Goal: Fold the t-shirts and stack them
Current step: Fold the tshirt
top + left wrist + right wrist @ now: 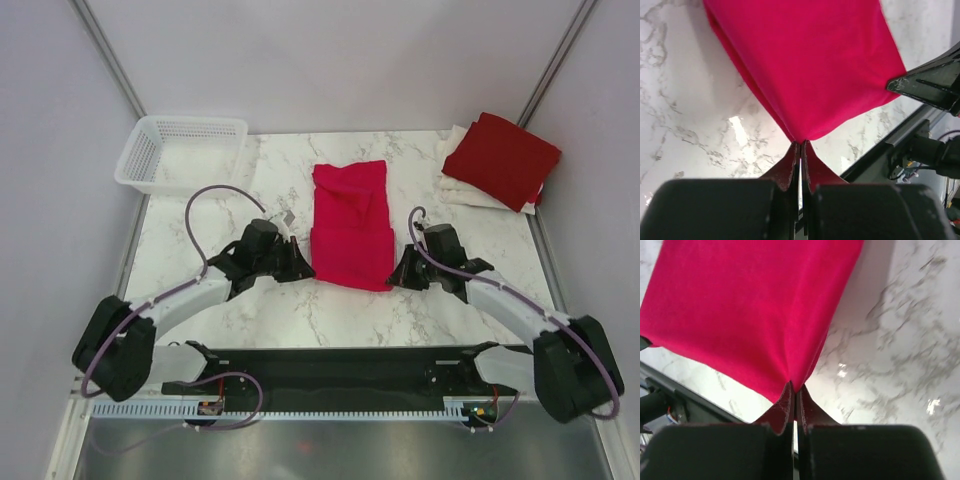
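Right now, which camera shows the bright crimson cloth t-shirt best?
Top external: it shows the whole bright crimson cloth t-shirt, partly folded. Each wrist view shows only the near end, pinched in the left gripper and right gripper.

My rig from above: the left arm [180, 295] and right arm [505, 300] wear white shells between bulky black joint housings [115, 350]. A purple cable [222, 187] loops off each. Both sit on a black base plate [340, 375] edged by a slotted white duct [340, 412]. The left gripper [800, 145] and right gripper [794, 387] taper to thin, blade-like fingers [788, 167].
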`<state>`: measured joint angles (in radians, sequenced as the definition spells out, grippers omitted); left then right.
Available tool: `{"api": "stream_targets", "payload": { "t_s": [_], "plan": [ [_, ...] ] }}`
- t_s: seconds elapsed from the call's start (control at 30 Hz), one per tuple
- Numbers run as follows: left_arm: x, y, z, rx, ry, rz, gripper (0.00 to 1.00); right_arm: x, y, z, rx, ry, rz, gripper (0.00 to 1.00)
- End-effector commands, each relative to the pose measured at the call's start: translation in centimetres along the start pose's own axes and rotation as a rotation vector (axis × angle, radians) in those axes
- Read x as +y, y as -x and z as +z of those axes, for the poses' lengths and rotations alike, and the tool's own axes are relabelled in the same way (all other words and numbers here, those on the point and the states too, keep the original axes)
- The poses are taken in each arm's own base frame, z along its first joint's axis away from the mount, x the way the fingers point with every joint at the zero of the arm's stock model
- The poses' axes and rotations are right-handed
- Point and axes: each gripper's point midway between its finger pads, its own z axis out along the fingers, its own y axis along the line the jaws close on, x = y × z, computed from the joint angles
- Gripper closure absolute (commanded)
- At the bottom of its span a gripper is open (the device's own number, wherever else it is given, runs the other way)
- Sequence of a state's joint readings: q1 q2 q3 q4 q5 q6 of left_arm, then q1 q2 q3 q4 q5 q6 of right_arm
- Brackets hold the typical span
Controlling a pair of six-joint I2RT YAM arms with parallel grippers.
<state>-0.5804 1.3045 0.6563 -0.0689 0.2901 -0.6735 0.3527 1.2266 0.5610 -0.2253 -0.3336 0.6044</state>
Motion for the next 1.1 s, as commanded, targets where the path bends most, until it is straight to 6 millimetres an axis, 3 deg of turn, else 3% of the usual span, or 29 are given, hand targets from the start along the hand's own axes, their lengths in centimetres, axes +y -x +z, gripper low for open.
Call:
{"api": "stream_targets", "payload": {
  "t_s": [0.0,0.03,0.13,0.2,0.23,0.27,0.33,0.4,0.43,0.57,0.6,0.67,0.7,0.77,0.8,0.83,0.87,0.9,0.93,0.97,1.0,1.03,1.07],
  "plan": [
    [-2.7,0.3,-2.0,-0.060,-0.087,0.041,0.98,1.3,-1.7,-2.8,-0.007,-0.014,0.028,1.00],
    [-3.2,0.2,-2.6,-0.073,-0.104,0.050,0.98,1.3,-2.4,-3.4,0.007,-0.026,0.033,1.00],
    [-6.0,2.0,-5.2,-0.161,-0.189,0.091,0.98,2.4,-1.9,-5.5,-0.044,-0.017,0.036,1.00],
    [-7.9,3.5,-7.0,-0.220,-0.238,0.112,0.98,3.4,-0.2,-6.9,-0.113,-0.012,0.024,1.00],
    [-9.0,4.7,-7.9,-0.249,-0.249,0.021,0.98,3.4,0.3,-7.1,-0.122,-0.030,0.012,1.00],
    [-4.0,-0.8,-7.7,-0.016,-0.024,-0.056,0.98,3.4,1.1,-7.3,-0.145,-0.050,0.000,1.00],
    [-4.7,0.8,-8.2,-0.027,-0.029,-0.032,0.98,4.0,2.9,-7.8,-0.182,-0.075,-0.042,1.00],
    [-4.5,1.8,-7.6,-0.008,-0.008,-0.030,0.98,4.4,4.9,-7.6,-0.200,-0.115,-0.069,1.00],
    [-5.4,3.2,-7.9,-0.026,-0.027,-0.002,0.98,4.5,5.6,-7.5,-0.203,-0.130,-0.076,1.00],
    [-5.9,6.2,-6.9,-0.038,-0.014,0.025,0.98,4.4,8.9,-6.1,-0.203,-0.196,-0.119,1.00],
    [-6.4,7.5,-6.9,-0.059,-0.020,0.043,0.98,5.2,10.2,-6.3,-0.223,-0.188,-0.127,1.00],
    [-5.9,8.8,-5.9,-0.049,-0.005,0.036,0.98,4.4,11.7,-5.4,-0.214,-0.220,-0.123,1.00],
    [-5.8,9.6,-5.7,-0.054,-0.004,0.050,0.98,5.0,12.9,-5.6,-0.233,-0.212,-0.127,1.00],
    [-5.4,11.7,-4.5,-0.050,-0.001,0.038,0.98,4.2,14.5,-4.6,-0.231,-0.238,-0.111,1.00],
    [-5.8,13.5,-4.2,-0.067,-0.009,0.054,0.98,4.8,15.9,-4.5,-0.252,-0.229,-0.113,1.00],
    [-4.8,13.8,-2.5,-0.030,0.002,0.033,0.98,3.6,16.9,-3.0,-0.243,-0.252,-0.088,1.00],
    [-3.7,15.0,-1.6,-0.030,0.018,0.014,0.98,4.3,18.9,-2.9,-0.267,-0.236,-0.079,1.00],
    [-4.3,17.6,-1.4,-0.067,0.007,0.035,0.98,4.2,19.9,-2.2,-0.261,-0.227,-0.056,1.00],
    [-3.9,18.8,-0.5,-0.065,0.005,0.029,0.98,2.6,20.8,0.2,-0.223,-0.247,-0.019,0.96],
    [-0.7,19.2,2.7,-0.013,0.046,-0.025,0.96,3.5,23.6,0.4,-0.268,-0.229,-0.005,0.78],
    [-2.1,22.5,3.1,-0.049,-0.010,-0.006,0.96,3.6,25.0,1.6,-0.264,-0.207,0.008,0.53],
    [-0.9,23.5,4.7,-0.035,0.003,-0.025,0.92,1.3,25.5,5.0,-0.216,-0.241,0.047,0.02],
    [2.8,23.0,8.2,0.032,0.043,-0.088,0.60,3.1,29.1,4.7,-0.269,-0.191,0.040,0.02]
  ]
}}
